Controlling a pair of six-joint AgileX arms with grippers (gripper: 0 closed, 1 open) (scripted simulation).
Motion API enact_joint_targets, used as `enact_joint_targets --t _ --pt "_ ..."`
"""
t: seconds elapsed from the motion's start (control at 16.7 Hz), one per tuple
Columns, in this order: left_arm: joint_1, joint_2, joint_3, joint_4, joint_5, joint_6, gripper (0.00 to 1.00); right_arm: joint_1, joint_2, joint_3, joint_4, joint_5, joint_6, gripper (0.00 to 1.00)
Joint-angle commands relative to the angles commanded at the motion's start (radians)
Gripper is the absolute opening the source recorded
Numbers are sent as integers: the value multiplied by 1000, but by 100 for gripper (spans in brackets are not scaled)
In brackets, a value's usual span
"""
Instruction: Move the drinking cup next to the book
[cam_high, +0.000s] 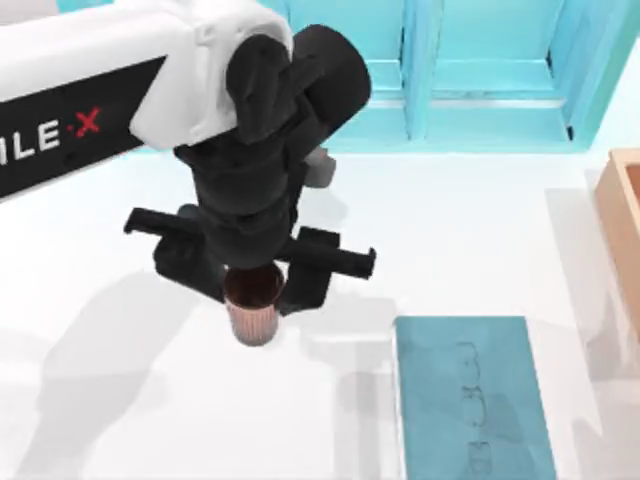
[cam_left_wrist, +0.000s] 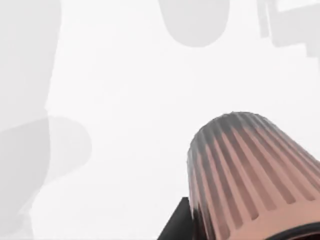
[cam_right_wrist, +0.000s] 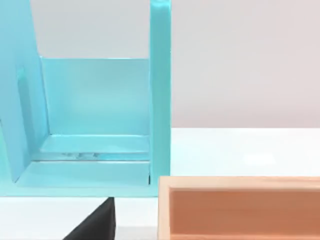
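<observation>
One arm, my left, reached down over the desk (cam_high: 120, 400), its hand (cam_high: 252, 290) pinching the drinking cup (cam_high: 252, 305) upright, well left of the book (cam_high: 470, 395).

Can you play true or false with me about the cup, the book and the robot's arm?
1. The left gripper holds the drinking cup. True.
2. The cup is sitting on top of the book. False: it is apart from the book, toward the table's left.
3. The cup has ribbed sides. True.
4. The book is red. False: it is teal-blue.
5. A tan wooden box sits at the table's right edge. True.
</observation>
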Motion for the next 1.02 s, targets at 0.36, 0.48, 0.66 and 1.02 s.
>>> enact_joint_targets --t 0.36,0.48,0.66,1.02 --pt "-230 -48 4 -26 29 -411 0 0 0 0 0 0 0 100" --pt "-274 -58 0 -34 34 -491 0 0 0 0 0 0 0 100" --pt "-307 -65 -4 -41 37 -545 0 0 0 0 0 0 0 100" --pt "-303 -60 -6 -37 36 -544 0 0 0 0 0 0 0 100"
